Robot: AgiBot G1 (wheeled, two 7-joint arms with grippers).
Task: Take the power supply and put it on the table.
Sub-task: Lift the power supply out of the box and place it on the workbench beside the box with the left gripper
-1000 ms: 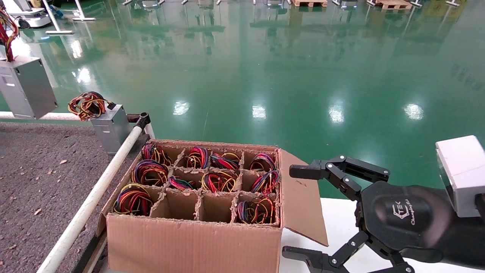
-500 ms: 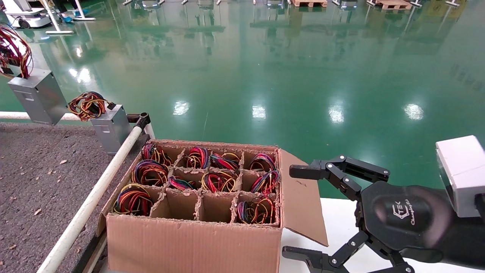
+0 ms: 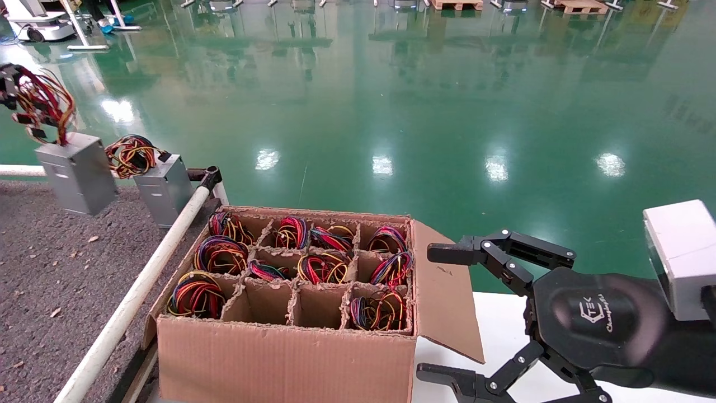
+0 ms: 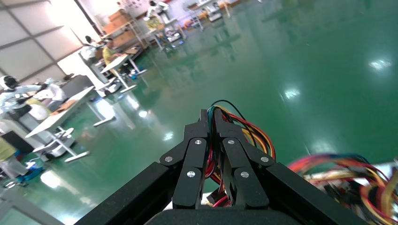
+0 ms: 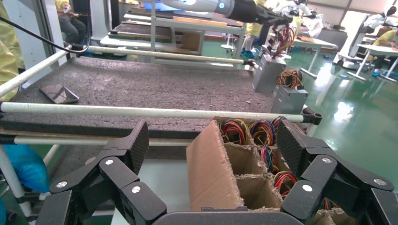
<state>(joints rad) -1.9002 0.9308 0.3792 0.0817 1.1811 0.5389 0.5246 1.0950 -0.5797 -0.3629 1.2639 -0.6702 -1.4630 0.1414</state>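
The power supply (image 3: 76, 174), a small grey metal box, hangs tilted from its loose red, yellow and black wires (image 3: 43, 103) at the far left. My left gripper (image 3: 8, 85) shows only at the picture's edge there. In the left wrist view, the left gripper (image 4: 210, 118) is shut on those wires. The box is low over the far part of the dark speckled table (image 3: 56, 268); I cannot tell whether it touches. From the right wrist, the power supply (image 5: 264, 73) shows far off. My right gripper (image 3: 437, 313) stands open beside the carton, holding nothing.
A like grey box with a tight wire coil (image 3: 162, 187) stands right of the hanging one, by the white rail (image 3: 140, 291). A cardboard carton (image 3: 291, 313) with wire coils in its cells sits on the white tabletop (image 3: 503, 330). Green floor lies beyond.
The power supply has come down and to the right, closer to the other grey box and the table. The right arm has not moved.
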